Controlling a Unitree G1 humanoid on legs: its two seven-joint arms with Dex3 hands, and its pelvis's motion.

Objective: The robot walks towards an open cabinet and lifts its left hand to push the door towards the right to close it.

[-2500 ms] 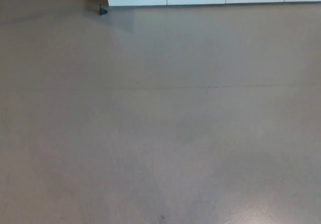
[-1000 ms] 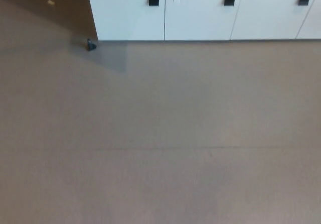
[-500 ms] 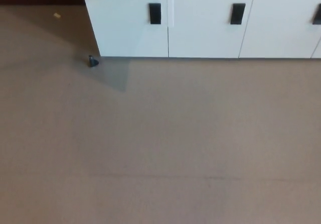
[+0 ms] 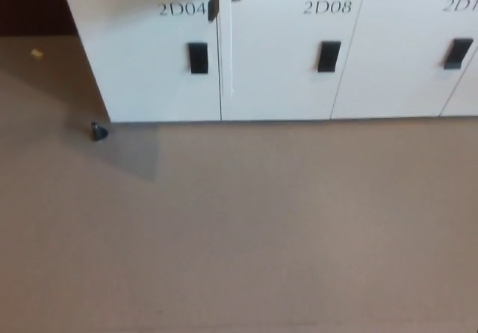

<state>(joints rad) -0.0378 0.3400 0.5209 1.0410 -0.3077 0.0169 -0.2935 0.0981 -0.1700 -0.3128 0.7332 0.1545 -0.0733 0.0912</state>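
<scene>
Across the lower frame, bare brown floor [image 4: 239,236] only — neither hand shows, so finger state cannot be told. Upper left, small dark doorstop [image 4: 98,131] by the cabinet corner. Beyond, white lockers along the top: "2D04" [image 4: 181,9], "2D08" [image 4: 327,7]. Between them a door edge [image 4: 225,42] stands vertical, seemingly ajar — probably the target, ahead, slightly left of centre.

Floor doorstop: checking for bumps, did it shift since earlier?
No. The doorstop keeps its spot beside the cabinet's left corner; the camera moved.
</scene>
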